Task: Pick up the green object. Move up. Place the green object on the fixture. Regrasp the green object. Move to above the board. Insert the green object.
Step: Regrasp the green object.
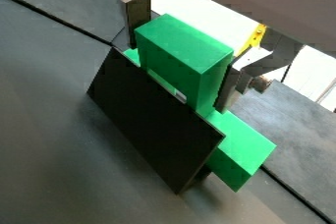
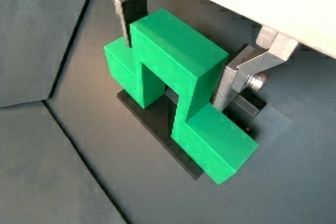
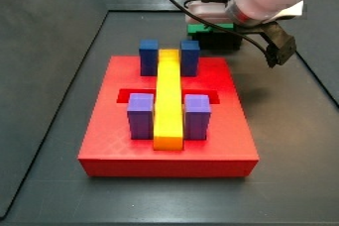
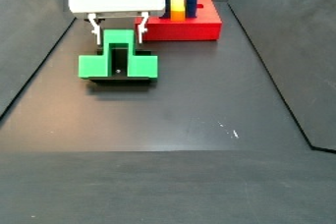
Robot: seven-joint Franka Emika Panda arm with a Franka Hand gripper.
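Gripper (image 2: 184, 56) was low over the fixture (image 1: 151, 130), jaws astride the raised centre cube of the green object (image 2: 178, 85). Fingers (image 2: 133, 10) were open at the cube's sides, not yet gripping it. The green object sat on the fixture, side arms sticking out past the jaws in both wrist views. Beyond the jaws on the dark counter (image 4: 197, 110) lay the red board (image 4: 197, 27), well apart from the piece.
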